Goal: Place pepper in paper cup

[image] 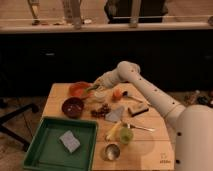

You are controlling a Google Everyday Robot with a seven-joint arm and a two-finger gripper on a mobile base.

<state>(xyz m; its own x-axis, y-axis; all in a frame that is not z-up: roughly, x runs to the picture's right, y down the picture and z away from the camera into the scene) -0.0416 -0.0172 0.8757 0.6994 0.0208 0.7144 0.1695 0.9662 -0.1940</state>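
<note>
The gripper (95,87) is at the back of the wooden table (150,145), between the orange bowl (77,90) and the paper cup. A slim green pepper (91,89) sticks out of its tip toward the orange bowl, and it looks shut on it. The small cream paper cup (100,95) stands just below and right of the gripper, partly hidden by it. The pepper hangs beside the cup's rim, over the orange bowl's right edge.
A dark red bowl (73,106) is front left of the cup and a small orange fruit (117,94) is to its right. A grey cloth (116,114), yellow vegetable (113,131), green cup (125,135) and metal cup (111,151) lie nearer. A green tray (45,150) holds a sponge (69,141).
</note>
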